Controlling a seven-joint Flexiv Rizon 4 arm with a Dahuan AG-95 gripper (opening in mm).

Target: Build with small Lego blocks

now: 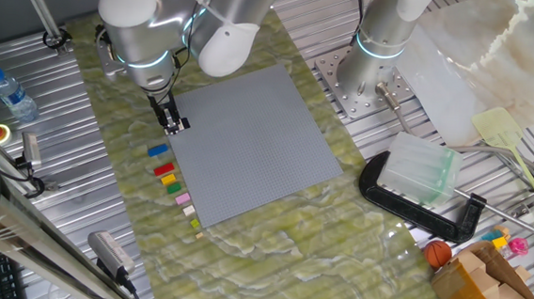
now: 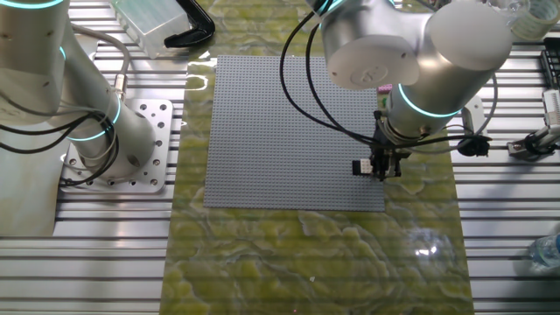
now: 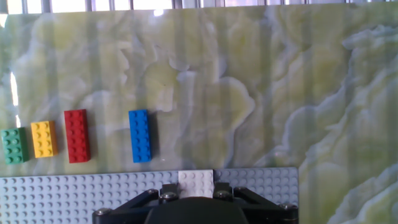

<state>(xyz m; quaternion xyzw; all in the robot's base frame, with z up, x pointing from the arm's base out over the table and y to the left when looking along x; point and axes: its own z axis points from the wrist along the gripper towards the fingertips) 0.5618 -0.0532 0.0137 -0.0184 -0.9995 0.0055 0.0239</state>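
Lego blocks: small rigid plastic bricks, by the look of them light and hard, with smooth sides that could slip; I would take each across its two long flat sides, pressing squarely so it does not twist.
Gripper (image 3: 196, 190): at the near edge of the hand view, low over the grey baseplate (image 3: 62, 193); a cream-white brick (image 3: 196, 181) sits right at the tips on the baseplate's edge. I cannot tell whether the jaws are clamped on it or only standing at it.
Black piece (image 2: 362, 166): a dark block-like shape shows at the tips in the other fixed view; too small to say whether it is a brick or part of the hand.
Row beyond the baseplate: blue brick (image 3: 140, 135), red brick (image 3: 77, 135), yellow brick (image 3: 43, 139), green brick (image 3: 13, 145), one of each, lying apart on the green marbled surface (image 3: 261, 93), just beside the baseplate edge.
Further bricks: pink, white, lime-green and small tan bricks (image 1: 192, 222) end the row in one fixed view.
Count: about nine bricks, two of them white; one baseplate.
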